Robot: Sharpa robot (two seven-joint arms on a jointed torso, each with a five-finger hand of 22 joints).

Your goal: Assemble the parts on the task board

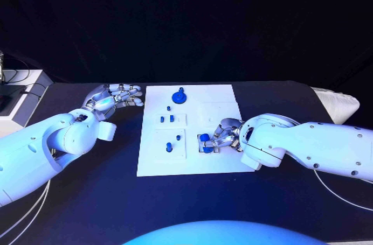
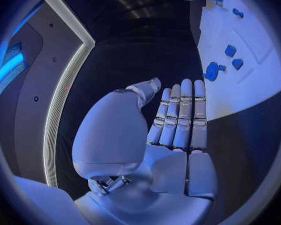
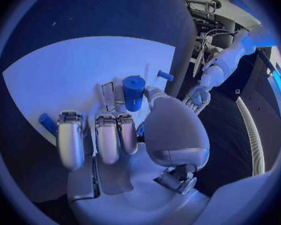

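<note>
Task board (image 1: pixel 194 167): white plate at mid-table on the black table (image 1: pixel 93 202). Right hand (image 1: pixel 219 139): over the board's right half, fingers curled down around a blue cylindrical part (image 3: pixel 133 91) at their tips; whether it is truly gripped cannot be told. Left hand (image 1: pixel 115 97): off the board's left edge, fingers straight and together, holding nothing. Beyond the right fingers: round blue part (image 1: pixel 179 98), small blue parts (image 1: pixel 168 117) in recessed squares. No legible writing.
</note>
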